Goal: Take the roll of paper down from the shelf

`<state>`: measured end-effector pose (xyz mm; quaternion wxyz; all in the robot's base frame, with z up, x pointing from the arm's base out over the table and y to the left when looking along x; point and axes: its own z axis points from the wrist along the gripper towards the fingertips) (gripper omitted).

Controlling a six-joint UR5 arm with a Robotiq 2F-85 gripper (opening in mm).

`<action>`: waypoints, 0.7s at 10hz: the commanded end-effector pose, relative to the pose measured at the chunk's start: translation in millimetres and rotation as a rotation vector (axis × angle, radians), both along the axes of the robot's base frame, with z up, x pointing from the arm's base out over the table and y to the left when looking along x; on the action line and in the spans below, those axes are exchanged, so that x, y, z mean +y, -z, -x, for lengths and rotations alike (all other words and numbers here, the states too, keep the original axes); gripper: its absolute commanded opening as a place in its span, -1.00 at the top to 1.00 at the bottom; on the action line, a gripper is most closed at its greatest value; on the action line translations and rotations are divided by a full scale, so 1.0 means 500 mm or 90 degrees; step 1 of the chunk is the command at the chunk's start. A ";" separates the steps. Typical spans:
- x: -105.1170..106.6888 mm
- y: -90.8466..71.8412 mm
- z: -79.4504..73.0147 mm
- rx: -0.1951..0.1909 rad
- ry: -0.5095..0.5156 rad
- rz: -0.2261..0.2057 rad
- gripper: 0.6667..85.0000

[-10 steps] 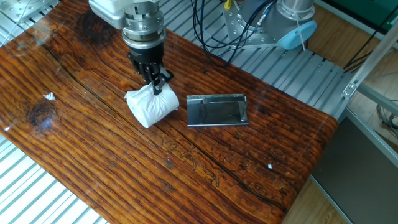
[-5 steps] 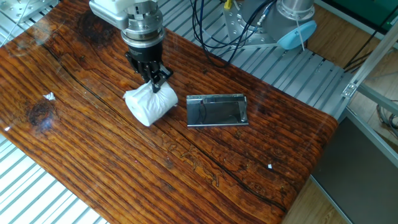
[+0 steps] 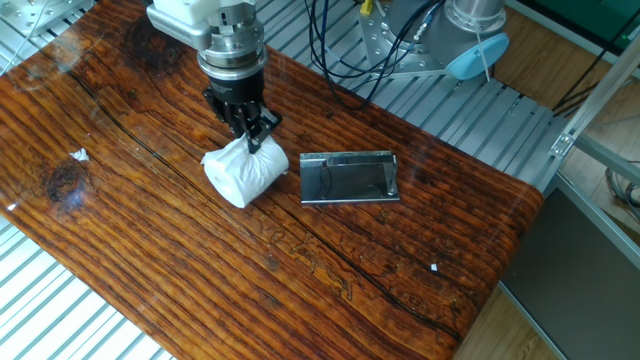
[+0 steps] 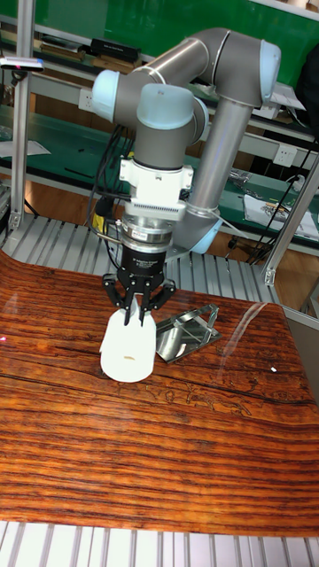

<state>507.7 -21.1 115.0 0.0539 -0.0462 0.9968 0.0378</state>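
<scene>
The roll of paper is a soft white cylinder on the wooden tabletop, just left of the shelf, a shiny grey metal plate with raised edges. Nothing lies on the plate. My gripper comes down from above and is shut on the roll's upper rim, pinching the paper. In the tall fixed view the roll is on its side under the gripper, one end facing the camera, with the shelf to its right. Whether the roll touches the wood or hangs just above it, I cannot tell.
A small white scrap lies at the table's left, and a tiny white speck to the right. Black cables and a blue part hang behind the table. The tabletop's right edge drops off.
The gripper and the roll have shifted a few pixels up-left and back again; the grip is unchanged and the shelf has not moved.
</scene>
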 end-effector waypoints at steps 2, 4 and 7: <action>-0.001 0.002 -0.014 -0.018 -0.039 0.012 0.99; -0.011 0.006 -0.005 -0.006 -0.042 0.025 0.93; -0.008 0.009 0.020 0.023 -0.043 0.020 0.49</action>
